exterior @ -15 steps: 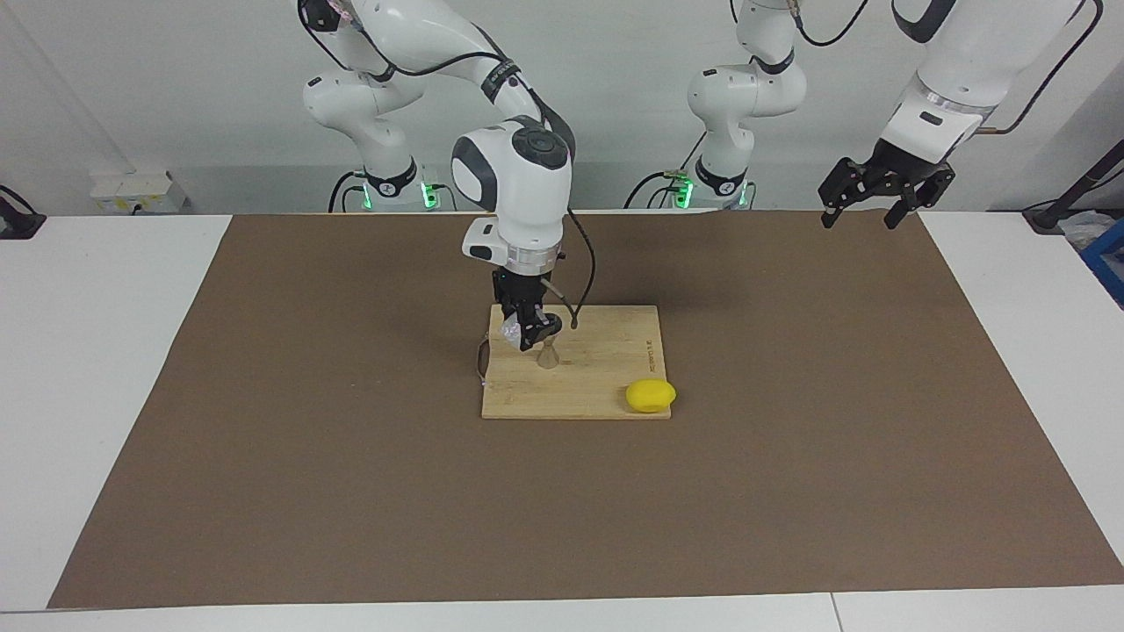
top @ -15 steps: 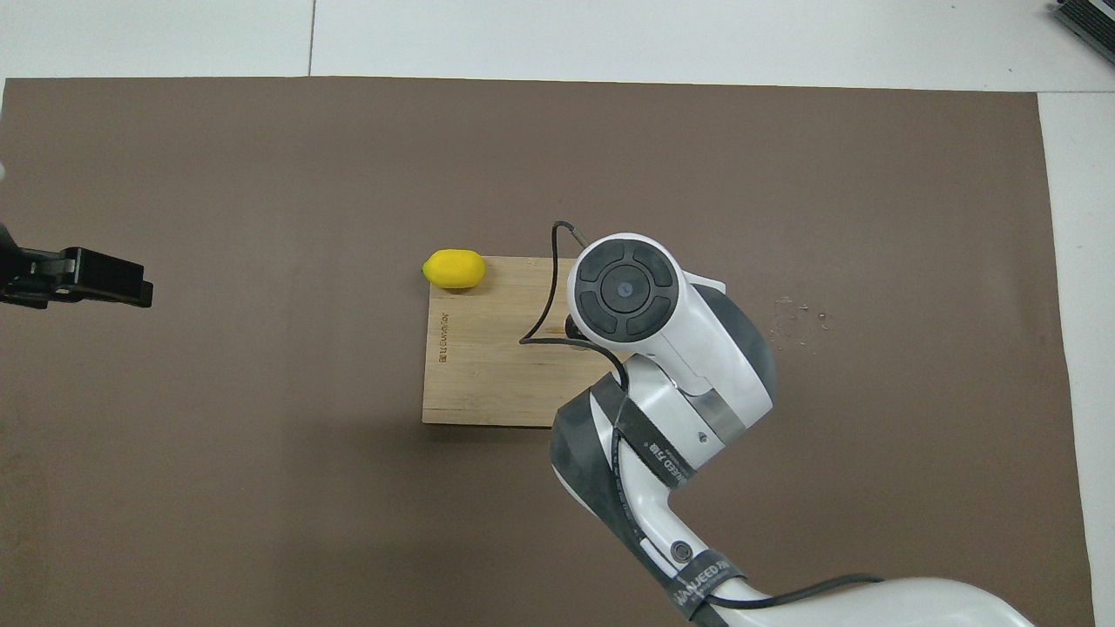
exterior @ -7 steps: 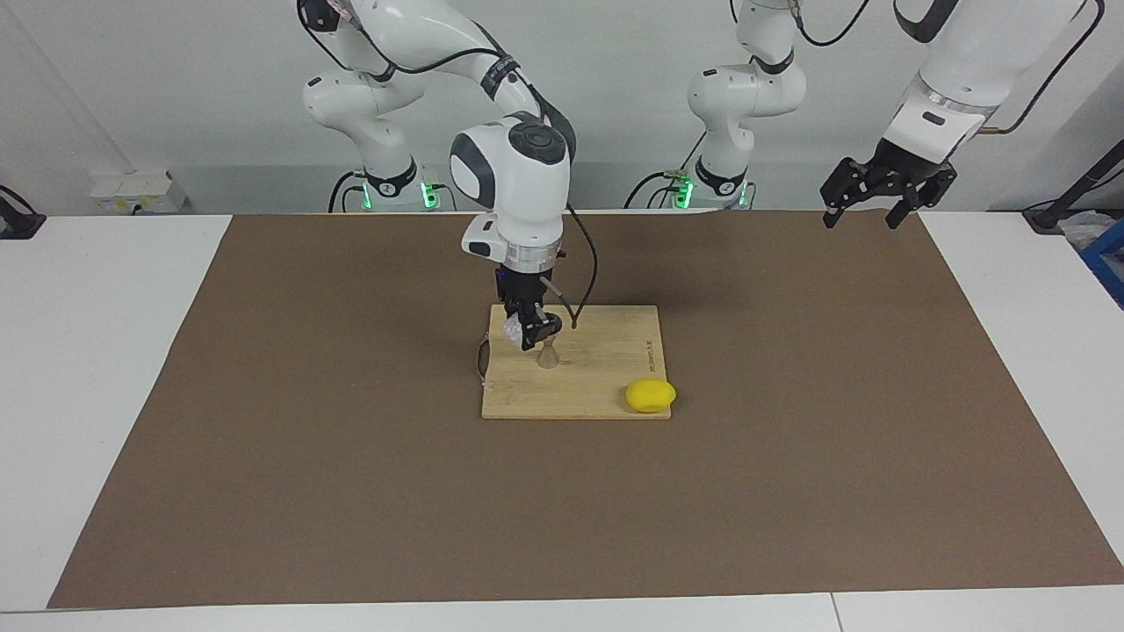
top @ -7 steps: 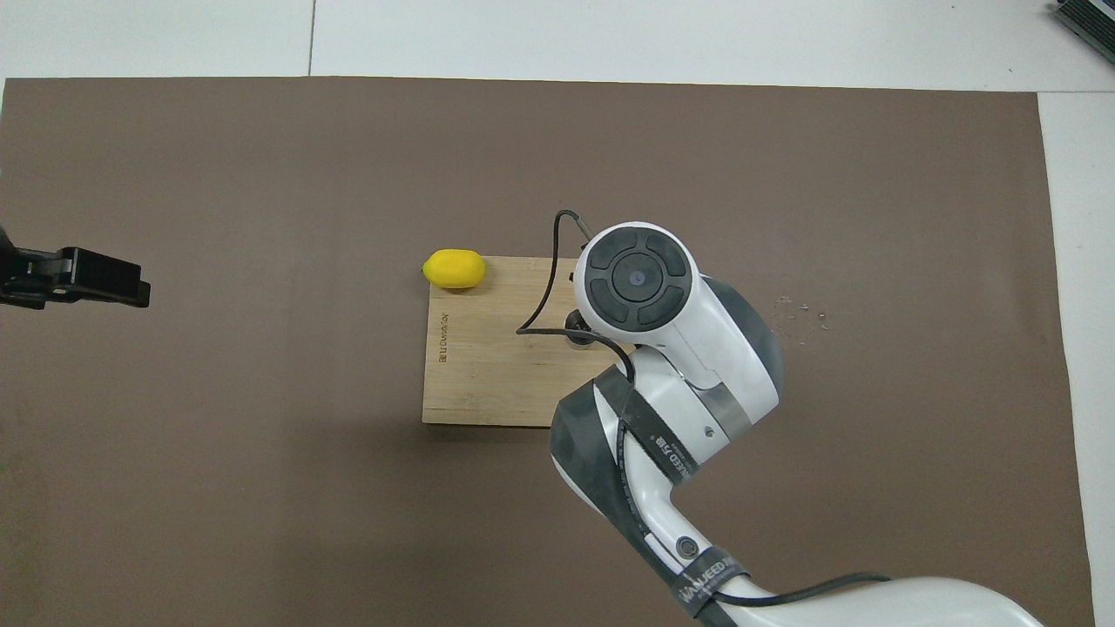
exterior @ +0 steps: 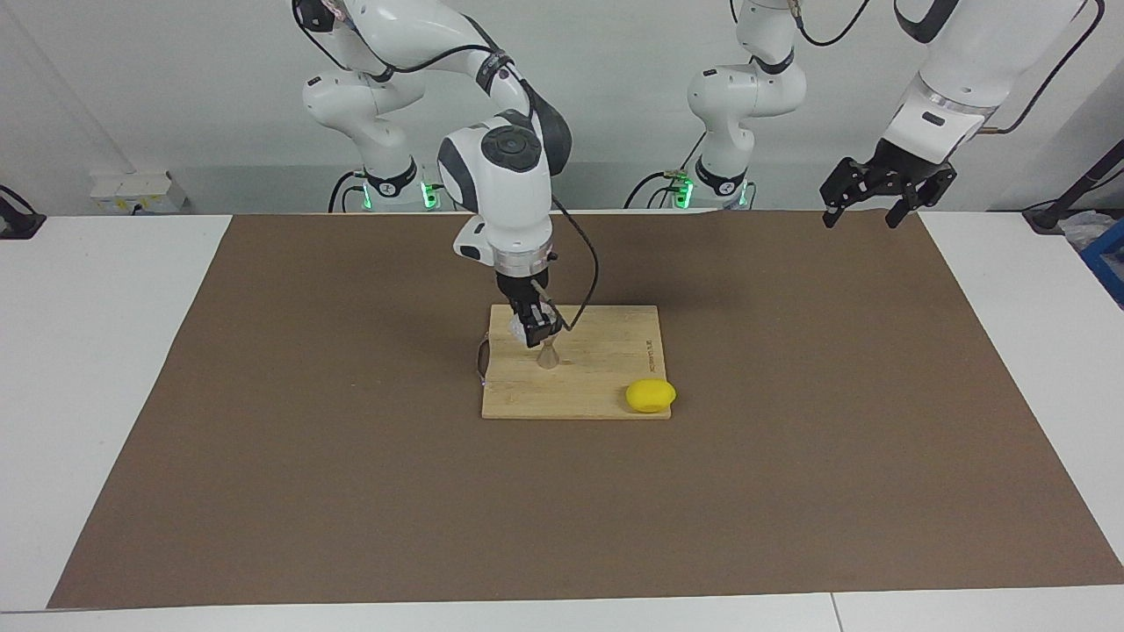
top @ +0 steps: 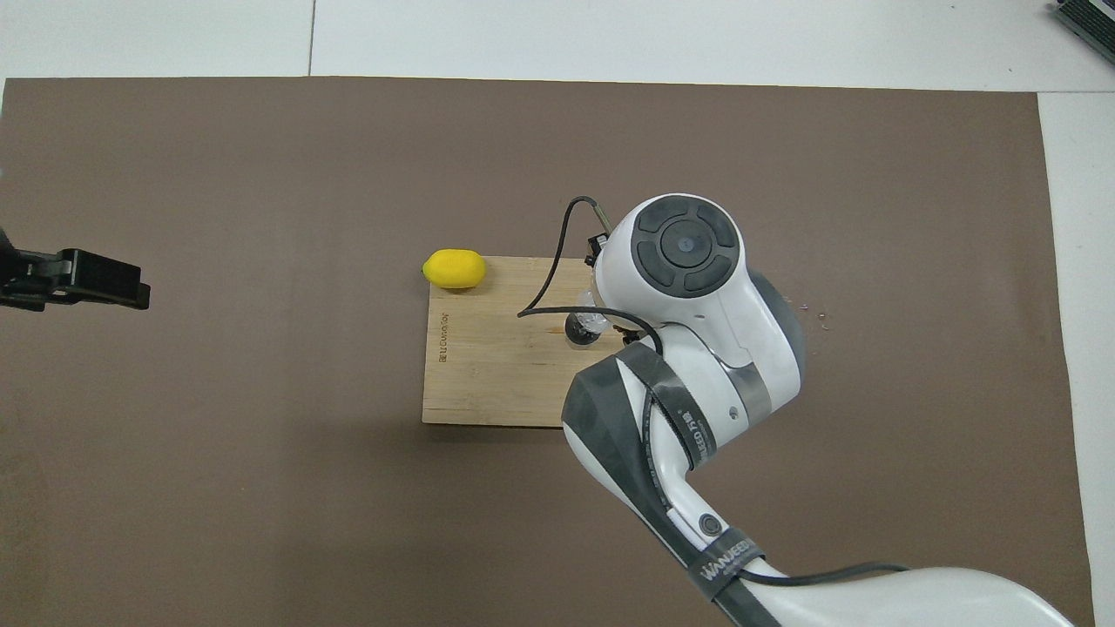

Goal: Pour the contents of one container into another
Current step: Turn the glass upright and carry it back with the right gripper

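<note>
- right hand [exterior: 534,332] grips the small clear textured glass cup [exterior: 516,328], tilted over the silvery hourglass jigger [exterior: 548,355].
- jigger stands upright on the pale bamboo board [exterior: 606,386].
- smooth oval yellow lemon [exterior: 651,396] lies at the board's corner farthest from the robots.
- left hand [exterior: 885,188] waits raised, fingers apart, over the brown mat [exterior: 790,491] on the white counter [exterior: 105,351].

A robot lab; two white arms [exterior: 505,167] bolted at a white table [exterior: 105,351]. Bare wall, loose cables, brown mat [exterior: 351,491].
</note>
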Action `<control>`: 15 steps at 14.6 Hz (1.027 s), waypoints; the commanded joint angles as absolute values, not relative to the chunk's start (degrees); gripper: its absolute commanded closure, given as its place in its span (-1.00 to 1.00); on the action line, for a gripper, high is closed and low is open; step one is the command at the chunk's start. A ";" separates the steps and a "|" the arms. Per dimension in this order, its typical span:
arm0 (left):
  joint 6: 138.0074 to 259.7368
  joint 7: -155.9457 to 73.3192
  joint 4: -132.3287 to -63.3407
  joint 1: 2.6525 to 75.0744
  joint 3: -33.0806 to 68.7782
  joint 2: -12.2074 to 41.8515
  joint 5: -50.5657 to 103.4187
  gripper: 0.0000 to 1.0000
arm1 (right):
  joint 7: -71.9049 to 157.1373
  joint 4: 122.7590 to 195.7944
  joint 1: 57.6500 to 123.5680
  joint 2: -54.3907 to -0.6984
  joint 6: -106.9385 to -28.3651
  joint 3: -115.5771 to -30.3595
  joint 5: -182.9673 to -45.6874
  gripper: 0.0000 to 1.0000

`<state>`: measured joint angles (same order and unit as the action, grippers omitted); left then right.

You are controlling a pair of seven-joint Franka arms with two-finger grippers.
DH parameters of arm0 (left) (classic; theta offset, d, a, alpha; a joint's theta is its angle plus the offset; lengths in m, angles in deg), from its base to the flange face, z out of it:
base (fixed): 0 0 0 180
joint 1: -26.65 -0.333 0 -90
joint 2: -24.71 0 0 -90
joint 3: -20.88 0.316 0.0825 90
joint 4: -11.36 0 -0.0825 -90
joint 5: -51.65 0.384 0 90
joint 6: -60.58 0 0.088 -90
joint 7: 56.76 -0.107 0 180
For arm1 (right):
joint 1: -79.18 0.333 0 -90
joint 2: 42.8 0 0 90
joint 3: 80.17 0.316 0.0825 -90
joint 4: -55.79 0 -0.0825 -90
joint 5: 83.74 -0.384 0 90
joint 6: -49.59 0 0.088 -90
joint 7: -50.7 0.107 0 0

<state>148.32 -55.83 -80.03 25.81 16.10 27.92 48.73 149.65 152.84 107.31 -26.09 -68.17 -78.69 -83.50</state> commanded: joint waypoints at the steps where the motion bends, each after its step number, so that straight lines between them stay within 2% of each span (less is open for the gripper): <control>1: 147.41 -56.49 -80.75 24.89 15.43 29.19 49.72 -1.00 | 150.02 151.94 104.59 -25.75 -66.95 -78.24 -87.50 1.00; 5: 147.16 -56.49 -80.75 24.01 15.52 29.19 49.81 -1.00 | 146.17 154.04 99.15 -26.01 -67.04 -78.23 -100.49 1.00; 7: 147.32 -56.49 -80.75 24.18 15.43 29.19 49.81 -1.00 | 141.61 156.06 93.20 -26.80 -66.86 -78.15 -110.05 1.00; 12: 147.24 -56.49 -80.75 24.54 15.43 29.19 49.81 -1.00 | 122.01 168.35 81.14 -31.71 -66.60 -78.24 -126.69 1.00; 15: 147.24 -56.49 -80.75 24.45 15.43 29.19 49.81 -1.00 | 116.72 171.27 74.46 -31.99 -65.02 -78.32 -130.14 1.00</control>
